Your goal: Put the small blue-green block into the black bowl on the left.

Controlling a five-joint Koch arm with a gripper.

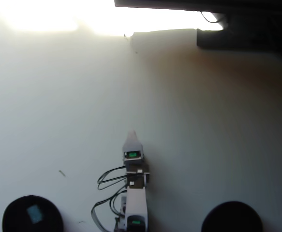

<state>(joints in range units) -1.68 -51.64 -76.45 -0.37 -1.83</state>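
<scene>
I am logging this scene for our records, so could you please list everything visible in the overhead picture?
Black bowl: one, matte black, bottom left corner.
Small blue-green block: one, teal, lying inside that bowl.
Second black bowl: one, black, bottom right, appears empty.
Table: one, white, glare along the top edge.
Dark objects: black, top right edge; unclear what they are.
Cables: dark loops beside the arm.
Arm: one, white, bottom centre.
Gripper: one, white, pointing up the picture; only one tip shows.
</scene>
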